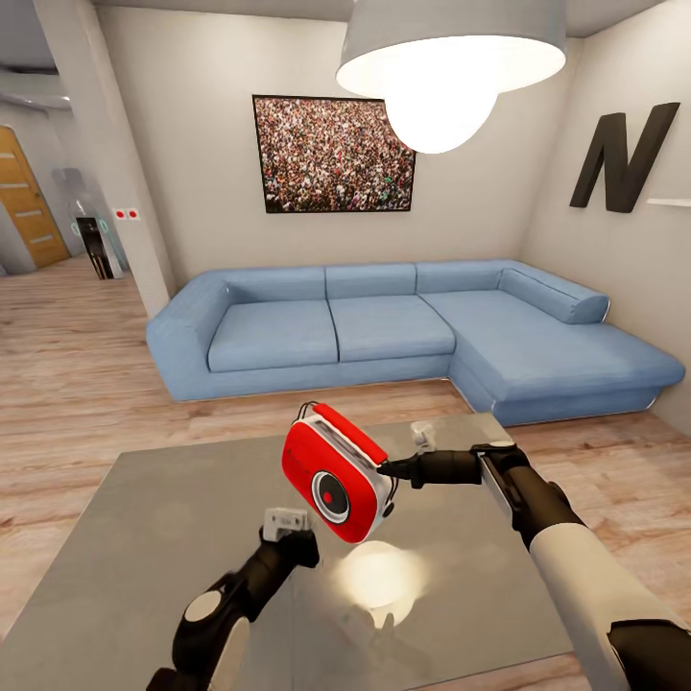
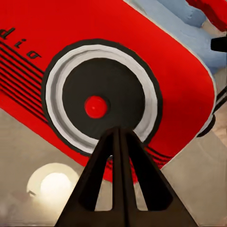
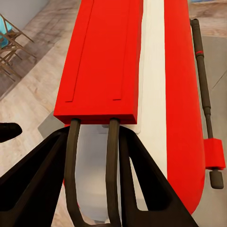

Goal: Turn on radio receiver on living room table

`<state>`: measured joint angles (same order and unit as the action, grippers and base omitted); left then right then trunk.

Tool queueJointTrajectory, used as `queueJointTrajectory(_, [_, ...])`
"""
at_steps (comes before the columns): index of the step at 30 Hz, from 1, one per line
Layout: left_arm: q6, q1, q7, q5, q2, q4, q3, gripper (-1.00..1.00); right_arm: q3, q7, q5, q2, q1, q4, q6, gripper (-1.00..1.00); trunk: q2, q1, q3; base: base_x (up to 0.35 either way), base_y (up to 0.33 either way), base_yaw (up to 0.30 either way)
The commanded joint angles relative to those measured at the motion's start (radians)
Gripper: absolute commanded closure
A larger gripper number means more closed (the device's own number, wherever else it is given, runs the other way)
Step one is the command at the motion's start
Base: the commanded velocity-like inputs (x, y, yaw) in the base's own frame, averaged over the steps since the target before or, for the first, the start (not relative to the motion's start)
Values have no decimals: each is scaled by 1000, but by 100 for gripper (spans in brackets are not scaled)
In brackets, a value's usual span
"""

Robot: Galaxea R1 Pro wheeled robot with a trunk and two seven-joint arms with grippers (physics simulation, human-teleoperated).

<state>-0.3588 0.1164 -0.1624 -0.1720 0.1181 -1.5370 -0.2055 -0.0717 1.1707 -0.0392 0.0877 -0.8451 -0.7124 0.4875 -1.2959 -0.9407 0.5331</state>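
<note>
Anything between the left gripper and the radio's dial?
Nothing: in the left wrist view, the shut left gripper points straight at the radio receiver dial, with no object between them.

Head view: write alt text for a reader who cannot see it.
The right tool holds a red radio receiver in the air above a glossy grey table, its round dial facing the camera, while the left tool points up at it from below. Behind stand a blue L-shaped sofa, a crowd picture and a pendant lamp.

Blue L-shaped sofa (image 1: 413, 331) on light wood floor (image 1: 67, 384), beige walls (image 1: 192, 144), glowing pendant lamp (image 1: 446, 67).
</note>
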Motion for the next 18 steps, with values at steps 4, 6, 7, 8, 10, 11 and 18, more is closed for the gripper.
queueJointTrajectory(4, [-52,45,1,4,-1,53,54,100,1,0,5,0,0,-1,2,100,0,0,0,0,0,0])
queueJointTrajectory(6, [-56,86,0,4,1,128,66,100,1,0,5,0,0,-1,2,100,0,0,0,0,0,0])
queueJointTrajectory(7, [-54,103,0,3,2,162,68,100,1,0,5,0,0,-1,2,100,0,0,0,0,0,0])
queueJointTrajectory(8, [-51,120,-1,2,3,197,69,100,1,0,5,0,0,-1,2,100,0,0,0,0,0,0])
queueJointTrajectory(10, [-39,151,-1,-3,4,260,70,100,1,0,5,0,0,-1,2,100,0,0,0,0,0,0])
queueJointTrajectory(11, [-35,163,-2,-5,4,279,70,100,1,0,5,-1,0,-1,2,100,0,0,0,0,0,0])
queueJointTrajectory(18, [-30,211,-4,-2,56,335,68,100,1,0,5,-3,0,-1,2,100,0,0,0,0,0,0])
